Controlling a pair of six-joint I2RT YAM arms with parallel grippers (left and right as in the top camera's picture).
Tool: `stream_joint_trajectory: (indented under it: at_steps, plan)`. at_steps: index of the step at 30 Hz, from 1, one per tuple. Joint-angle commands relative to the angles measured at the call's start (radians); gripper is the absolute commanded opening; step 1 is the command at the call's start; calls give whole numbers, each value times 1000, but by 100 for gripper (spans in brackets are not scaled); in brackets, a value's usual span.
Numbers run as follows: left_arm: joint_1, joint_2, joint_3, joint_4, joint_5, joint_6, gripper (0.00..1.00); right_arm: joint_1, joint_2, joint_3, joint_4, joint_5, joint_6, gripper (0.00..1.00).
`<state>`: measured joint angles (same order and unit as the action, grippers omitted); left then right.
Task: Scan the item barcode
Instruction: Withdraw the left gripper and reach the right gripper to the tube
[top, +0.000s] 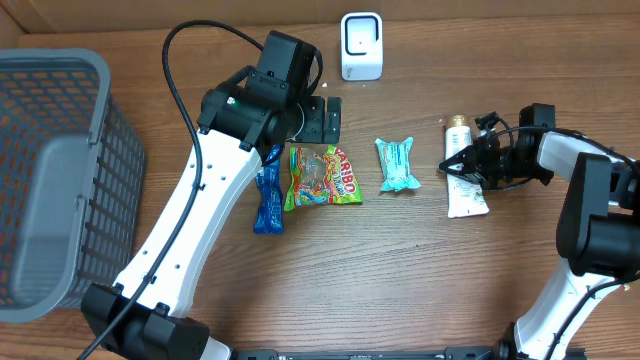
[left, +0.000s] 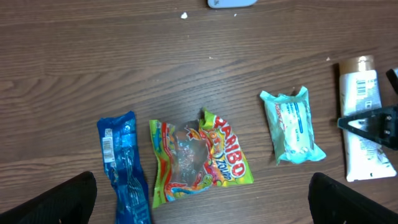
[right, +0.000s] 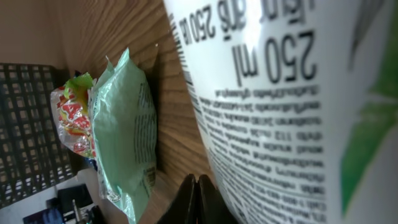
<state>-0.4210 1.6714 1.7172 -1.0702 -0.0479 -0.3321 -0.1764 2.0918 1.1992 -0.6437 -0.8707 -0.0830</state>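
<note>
1. Left jaws: apart at full width. In the left wrist view, the two dark fingers (left: 68, 200) stand at the lower corners, clear of the desk (top: 400, 260), with nothing between them. They hang above the blue packet (left: 121, 165) and the Haribo bag (left: 199, 158).

2. Right jaws: pressed together, clamped on nothing. In the right wrist view, the closed fingertips (right: 196, 199) lie just beside the white tube (right: 280, 106). Overhead, the tip sits at the tube's left edge. I cannot tell whether it touches.

3. Task item: the white tube lies flat on the desk's right part, gold cap (top: 458, 124) pointing away from me.

4. Legible text:
- White tube: "250 ml" in large print. The fine print below is too small to read.
- Bag: "HARIBO" in red. The word beneath is not legible.
- Blue packet: a barcode panel faces up near its far end.
- Teal packet (top: 398, 165): printing present but unreadable.

5. Layout, left to right: blue packet, Haribo bag, teal packet, white tube. The first two lie just beside each other.

6. The white scanner (top: 361, 45) stands at the far edge. A grey mesh basket (top: 60, 180) occupies the left side.
</note>
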Motion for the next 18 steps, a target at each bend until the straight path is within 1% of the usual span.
stream_joint_trajectory:
  at_steps: [1, 3, 5, 6, 10, 12, 16, 18]
  plan:
    - [11, 6, 13, 4, -22, 22, 100, 5, 32, -17, 23, 130, 8, 4]
    - [23, 3, 28, -3, -9, 22, 100, 5, 31, -16, 22, 106, 8, 4]
    - [40, 1, 56, -19, 6, 22, 100, 5, 29, -3, 13, 23, 7, 4]
    - [64, 0, 98, -41, 23, 23, 100, 4, 21, 19, 4, -52, 7, 4]
    - [121, 0, 215, -104, 78, 23, 100, 4, -54, 102, -49, -129, 8, 4]
    - [155, 0, 276, -143, 93, 23, 100, 4, -115, 154, -85, -141, 13, 4]
    - [217, 0, 366, -222, 93, 23, 100, -1, -249, 244, -115, -124, 101, 4]
    - [253, 0, 392, -256, 93, 23, 100, -11, -309, 272, -126, -93, 121, 4]
